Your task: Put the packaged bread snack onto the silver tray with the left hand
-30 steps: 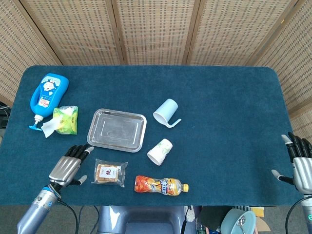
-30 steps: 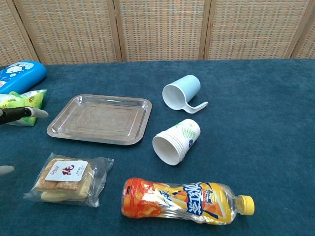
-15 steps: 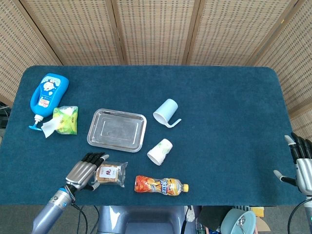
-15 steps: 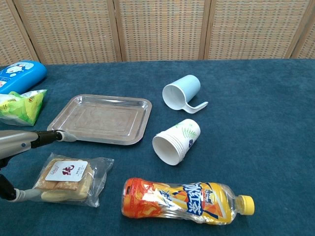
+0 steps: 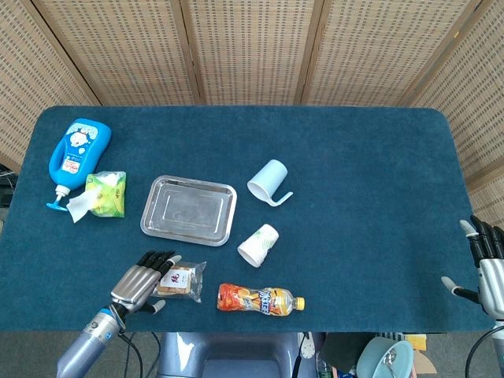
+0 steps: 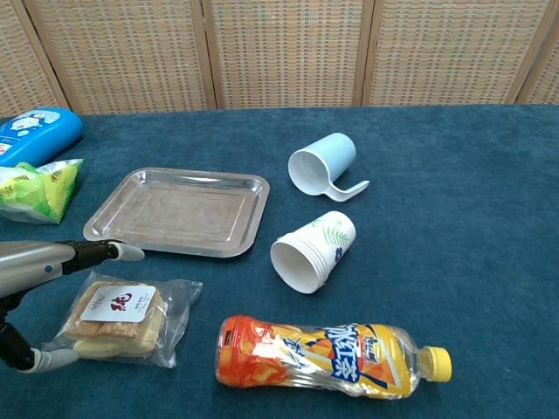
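Note:
The packaged bread snack (image 5: 178,281) (image 6: 120,316) lies flat in its clear wrapper near the table's front edge, below the silver tray (image 5: 189,209) (image 6: 180,209), which is bare. My left hand (image 5: 142,276) (image 6: 48,262) hovers at the snack's left end, fingers spread above the wrapper and thumb low beside its front corner. It holds nothing. My right hand (image 5: 488,264) is held open above the far right edge of the table, seen only in the head view.
An orange drink bottle (image 5: 260,299) lies right of the snack. A stack of paper cups (image 5: 258,245) and a blue mug (image 5: 268,181) lie on their sides right of the tray. A blue lotion bottle (image 5: 75,150) and green packet (image 5: 106,193) sit at left.
My left hand moved right from open table to the snack's left end, then settled closer over the wrapper. The snack has not shifted. The right hand barely moved.

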Controlling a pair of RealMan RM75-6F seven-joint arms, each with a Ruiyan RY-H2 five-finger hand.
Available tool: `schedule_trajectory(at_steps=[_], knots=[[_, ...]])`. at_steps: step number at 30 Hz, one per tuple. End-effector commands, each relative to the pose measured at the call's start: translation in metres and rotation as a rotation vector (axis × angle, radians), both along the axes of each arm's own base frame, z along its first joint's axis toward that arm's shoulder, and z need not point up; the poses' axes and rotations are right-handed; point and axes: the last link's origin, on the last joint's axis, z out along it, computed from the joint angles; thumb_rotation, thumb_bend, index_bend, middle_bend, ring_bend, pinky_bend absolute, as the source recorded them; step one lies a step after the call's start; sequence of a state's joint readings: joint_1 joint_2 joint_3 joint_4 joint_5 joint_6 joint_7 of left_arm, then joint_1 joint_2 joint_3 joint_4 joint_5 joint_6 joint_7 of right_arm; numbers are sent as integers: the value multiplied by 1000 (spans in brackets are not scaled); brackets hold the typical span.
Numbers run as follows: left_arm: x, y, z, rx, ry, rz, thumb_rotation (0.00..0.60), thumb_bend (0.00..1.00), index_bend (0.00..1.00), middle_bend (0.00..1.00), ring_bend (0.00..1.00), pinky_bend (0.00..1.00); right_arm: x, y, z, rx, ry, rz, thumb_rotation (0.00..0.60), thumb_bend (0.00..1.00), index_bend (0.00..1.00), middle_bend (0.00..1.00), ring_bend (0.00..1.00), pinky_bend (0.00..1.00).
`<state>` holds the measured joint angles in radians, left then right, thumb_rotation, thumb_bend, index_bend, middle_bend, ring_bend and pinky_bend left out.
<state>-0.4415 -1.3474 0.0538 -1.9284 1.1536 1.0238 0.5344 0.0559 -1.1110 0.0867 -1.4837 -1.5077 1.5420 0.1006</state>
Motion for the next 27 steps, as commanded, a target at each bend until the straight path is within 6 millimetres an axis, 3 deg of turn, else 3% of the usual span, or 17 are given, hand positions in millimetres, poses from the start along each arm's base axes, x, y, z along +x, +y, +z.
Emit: schedule_trajectory(at_steps=[1,19,27], knots=[[-2,2,-3,-9,1,6,600,307,0,0,0,0,-1,1,1,-1,-2,-5,600,85,0,0,0,0],[-6,9,-18,-36,19,14,600,317,0,0,0,0,-5,2,-1,14,-14,-4,600,85,0,0,0,0],[-7,10,-27,-38,22,8,600,398,0,0,0,0,-6,5,-1,13,-15,-1,600,85,0,0,0,0]])
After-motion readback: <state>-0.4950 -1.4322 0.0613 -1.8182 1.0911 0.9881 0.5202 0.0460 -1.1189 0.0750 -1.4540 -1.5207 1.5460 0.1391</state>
